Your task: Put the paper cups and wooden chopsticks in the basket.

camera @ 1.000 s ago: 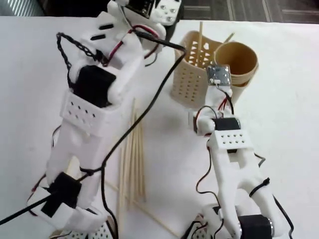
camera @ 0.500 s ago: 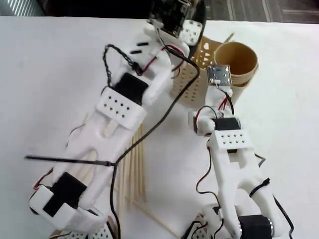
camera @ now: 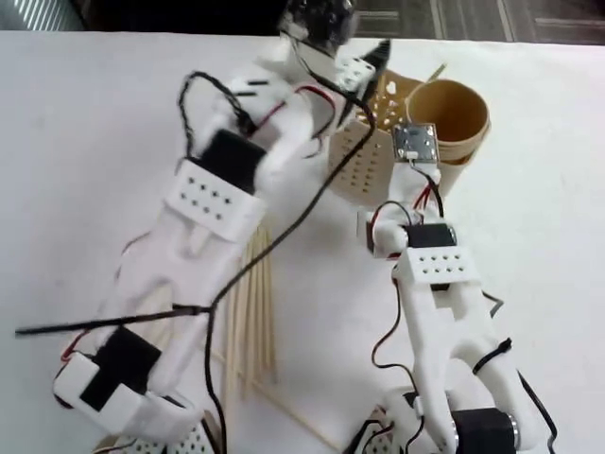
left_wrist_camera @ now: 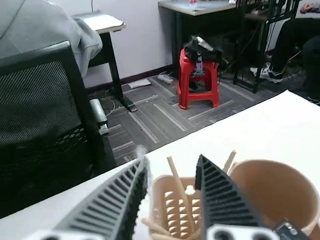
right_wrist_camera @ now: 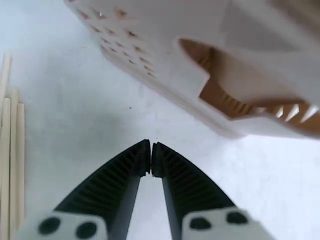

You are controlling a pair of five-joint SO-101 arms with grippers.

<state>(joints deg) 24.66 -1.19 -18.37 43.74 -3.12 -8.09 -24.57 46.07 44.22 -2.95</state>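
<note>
Progress partial: some chopsticks [left_wrist_camera: 176, 180] are standing in basket [camera: 354, 175]; loose chopsticks [camera: 250, 303] are lying toward near edge of tabletop [camera: 85, 113]; paper cups [camera: 460, 113] are sitting in basket. Left hand [left_wrist_camera: 172, 165] is hovering spread apart above basket; right hand [right_wrist_camera: 150, 159] is resting together.

Two arms, left [camera: 213, 189] and right [camera: 435, 274], are standing at one table [camera: 85, 142]. One basket [camera: 364, 165] is being counted. One nested stack of paper cups [camera: 458, 118] is showing at least two rims. Two chopsticks [left_wrist_camera: 177, 180] are rising from the basket. Several loose chopsticks [camera: 253, 312] are lying bundled, too tightly packed to count.
</note>
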